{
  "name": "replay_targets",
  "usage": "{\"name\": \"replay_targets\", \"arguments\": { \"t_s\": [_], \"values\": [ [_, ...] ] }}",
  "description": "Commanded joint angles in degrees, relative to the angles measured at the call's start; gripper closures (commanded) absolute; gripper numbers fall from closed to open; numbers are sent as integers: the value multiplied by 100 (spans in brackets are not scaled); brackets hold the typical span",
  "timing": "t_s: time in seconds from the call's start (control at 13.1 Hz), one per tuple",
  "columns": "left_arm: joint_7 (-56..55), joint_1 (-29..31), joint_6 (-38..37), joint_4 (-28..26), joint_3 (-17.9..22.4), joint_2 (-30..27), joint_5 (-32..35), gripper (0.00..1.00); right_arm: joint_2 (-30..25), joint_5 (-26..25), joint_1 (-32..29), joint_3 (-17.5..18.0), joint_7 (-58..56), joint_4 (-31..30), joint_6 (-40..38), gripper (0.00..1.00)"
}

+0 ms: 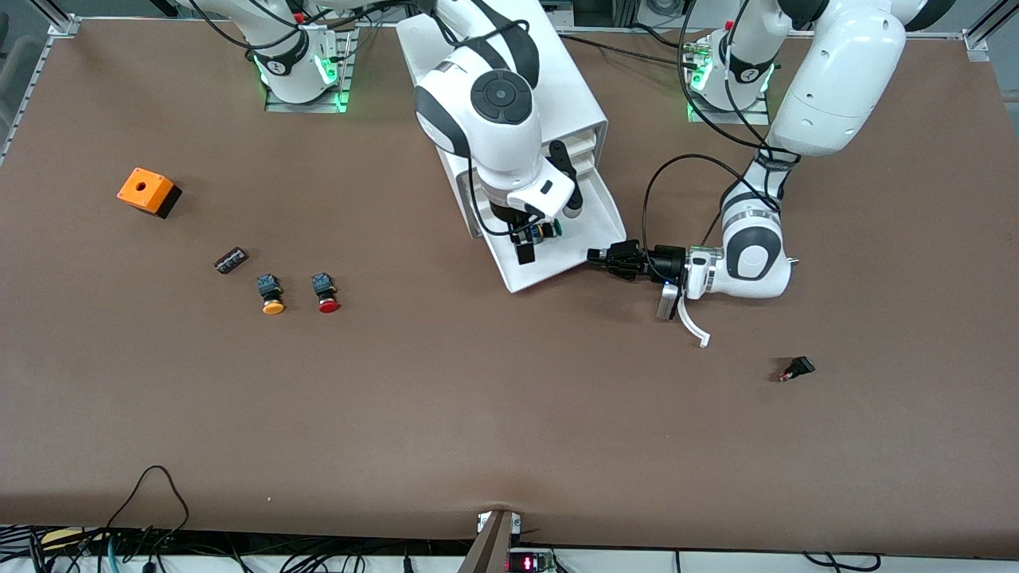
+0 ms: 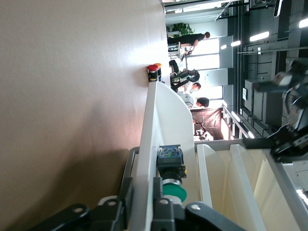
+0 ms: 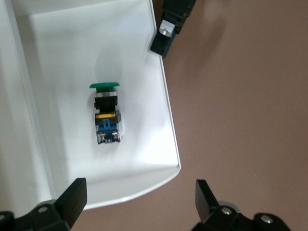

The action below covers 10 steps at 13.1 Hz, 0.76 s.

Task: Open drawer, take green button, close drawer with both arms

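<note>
The drawer point(image 1: 557, 267), the lowest tray of the white cabinet point(image 1: 573, 87), is pulled out toward the front camera. The green-capped button point(image 1: 548, 230) lies on its side inside it, clear in the right wrist view point(image 3: 107, 113) and seen close up in the left wrist view point(image 2: 171, 168). My left gripper point(image 1: 593, 255) reaches in level from the left arm's end, its fingers point(image 2: 126, 199) set on either side of the drawer's front wall. My right gripper point(image 1: 529, 239) hangs open over the drawer's front corner point(image 3: 166, 159), above the button, with nothing between its fingertips point(image 3: 77, 192).
A yellow-capped button point(image 1: 271, 293) and a red-capped button point(image 1: 325, 292) lie toward the right arm's end, with a small dark block point(image 1: 231, 260) and an orange box point(image 1: 147, 191) beside them. A small black part point(image 1: 796, 368) lies toward the left arm's end, nearer the front camera.
</note>
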Motion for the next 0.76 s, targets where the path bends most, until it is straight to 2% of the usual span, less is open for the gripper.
{"name": "replay_targets", "arguments": {
  "t_s": [0.0,0.23,0.38,0.69],
  "values": [
    [-143,100,-74,108,-9,-70,126,0,270,-94,138,-23,33,112,387,0],
    [-431,101,-74,117,149,-430,547,0,359,-103,270,-23,-11,112,415,0],
    [-1098,101,-74,143,237,-720,1161,0,359,-103,270,-23,-55,86,345,0],
    [-2258,101,-118,809,457,-1037,2672,0,482,-94,262,-23,-64,59,300,0]
  ]
}}
